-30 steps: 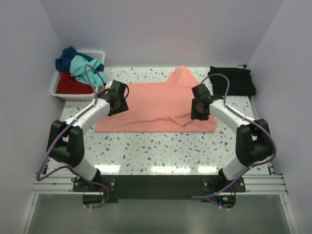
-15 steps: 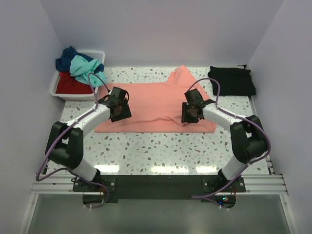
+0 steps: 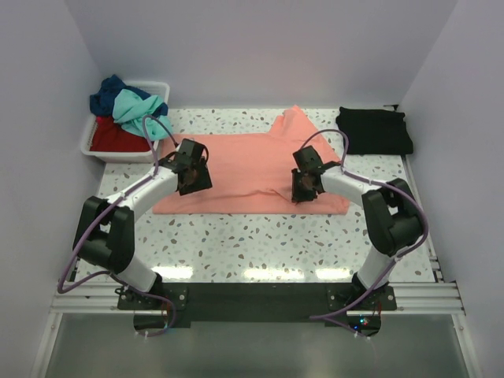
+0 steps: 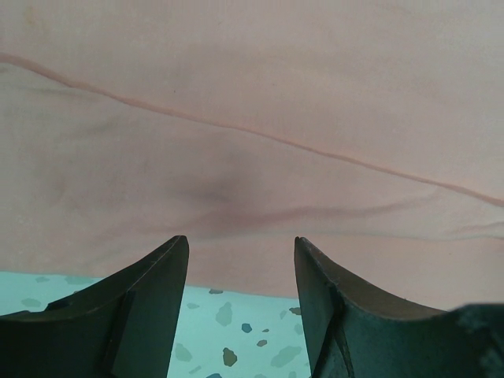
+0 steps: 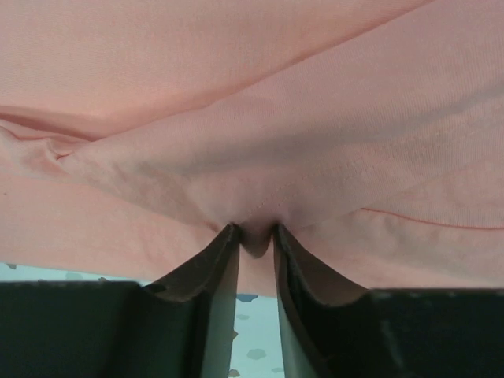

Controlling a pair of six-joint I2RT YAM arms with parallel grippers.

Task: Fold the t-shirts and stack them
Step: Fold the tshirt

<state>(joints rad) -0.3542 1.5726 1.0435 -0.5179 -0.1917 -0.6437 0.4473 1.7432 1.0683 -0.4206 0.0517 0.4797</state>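
Observation:
A salmon-pink t-shirt [image 3: 244, 161] lies spread flat in the middle of the table, one sleeve pointing to the back. My left gripper [image 3: 190, 181] hovers over its near left hem, open; in the left wrist view its fingers [image 4: 241, 240] straddle the hem of the pink cloth [image 4: 252, 118] with nothing between them. My right gripper [image 3: 304, 189] sits at the shirt's near right part, shut on a small pinch of pink cloth [image 5: 260, 102] that bulges between the fingertips [image 5: 252, 230]. A folded black t-shirt [image 3: 376, 131] lies at the back right.
A white bin [image 3: 88, 143] at the back left holds a navy shirt [image 3: 105, 96], a teal shirt [image 3: 138, 107] and a red shirt [image 3: 115, 135]. Speckled table [image 3: 260, 236] shows in front of the pink shirt. Walls close in on both sides.
My right gripper has moved left over the pink shirt and closed on a fold of it. My left gripper has shifted slightly right and stayed open.

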